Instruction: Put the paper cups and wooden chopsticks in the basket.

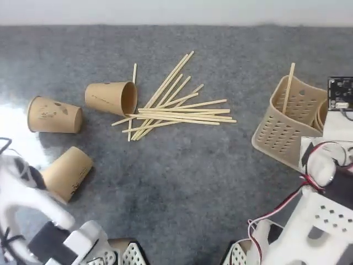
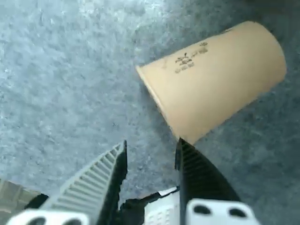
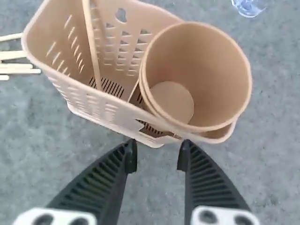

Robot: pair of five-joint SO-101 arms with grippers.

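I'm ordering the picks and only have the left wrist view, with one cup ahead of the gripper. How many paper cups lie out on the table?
Observer: Three, all on their sides: a far-left cup, a middle cup and a near cup by the lower-left arm.
Operator: Any in the basket already?
Observer: Yes. The right wrist view shows two nested cups sitting in the basket.
Operator: And the chopsticks?
Observer: One chopstick leans inside the basket. The rest lie in a loose pile on the table, at the middle cup's mouth.
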